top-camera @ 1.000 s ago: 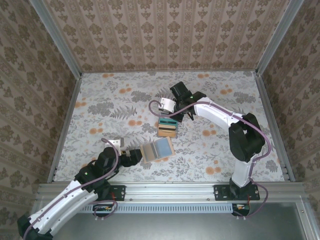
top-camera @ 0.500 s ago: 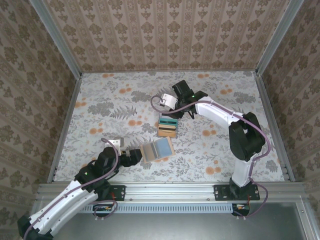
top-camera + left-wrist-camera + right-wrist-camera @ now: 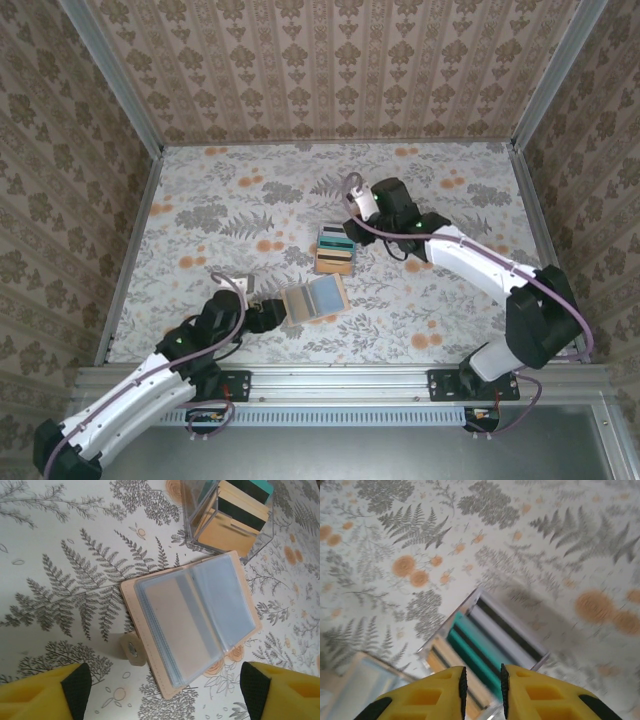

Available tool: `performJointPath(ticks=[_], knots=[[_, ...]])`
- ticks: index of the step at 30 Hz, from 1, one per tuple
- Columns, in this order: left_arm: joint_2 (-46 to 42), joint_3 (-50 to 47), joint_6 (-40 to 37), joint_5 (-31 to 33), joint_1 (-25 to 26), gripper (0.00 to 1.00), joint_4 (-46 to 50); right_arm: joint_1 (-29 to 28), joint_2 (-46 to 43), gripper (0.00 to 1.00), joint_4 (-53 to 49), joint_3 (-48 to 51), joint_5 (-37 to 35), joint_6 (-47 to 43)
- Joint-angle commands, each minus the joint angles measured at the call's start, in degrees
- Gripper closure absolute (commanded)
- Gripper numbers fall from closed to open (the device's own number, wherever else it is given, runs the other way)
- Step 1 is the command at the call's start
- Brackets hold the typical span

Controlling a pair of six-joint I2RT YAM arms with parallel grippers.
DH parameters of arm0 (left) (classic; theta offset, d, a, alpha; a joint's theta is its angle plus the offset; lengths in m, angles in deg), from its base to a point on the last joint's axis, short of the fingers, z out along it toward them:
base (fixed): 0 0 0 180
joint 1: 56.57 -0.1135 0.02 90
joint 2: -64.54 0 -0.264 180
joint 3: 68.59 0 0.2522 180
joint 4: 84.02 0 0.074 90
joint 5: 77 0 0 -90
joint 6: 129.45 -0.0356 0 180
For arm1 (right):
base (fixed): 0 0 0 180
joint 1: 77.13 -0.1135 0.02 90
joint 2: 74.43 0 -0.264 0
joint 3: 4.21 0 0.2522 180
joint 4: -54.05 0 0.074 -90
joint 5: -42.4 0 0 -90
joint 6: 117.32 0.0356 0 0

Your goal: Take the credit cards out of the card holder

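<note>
The card holder [image 3: 195, 615] lies open on the table, tan edge around clear sleeves, its snap tab [image 3: 132, 650] sticking out to the left. In the top view the card holder [image 3: 314, 297] sits just in front of my left gripper [image 3: 268, 314]. That left gripper [image 3: 165, 682] is wide open, close before the holder's near edge, touching nothing. The credit cards [image 3: 480, 645], teal, pale with a dark stripe, and orange-tan [image 3: 225, 530], stand on edge in a clear box [image 3: 335, 250]. My right gripper [image 3: 481, 690] hovers above that box with a narrow gap and nothing between its fingers.
The table is covered with a floral fern-print cloth [image 3: 220, 220]. Patterned walls with metal corner posts [image 3: 530, 100] close in the left, back and right sides. My right gripper [image 3: 380, 210] hangs just right of the clear box, its arm reaching back to the right.
The right arm has swung its elbow out to the right, and its gripper has drawn back from the clear box, parting slightly. The left gripper has stayed in place.
</note>
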Motion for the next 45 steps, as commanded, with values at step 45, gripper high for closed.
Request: performJointPath(ticks=[45], knots=[[26.02, 6.08, 0.58, -0.72, 1.79, 0.72, -8.69, -25.67, 2.91, 0.73, 14.07, 20.96, -18.60, 31.07]])
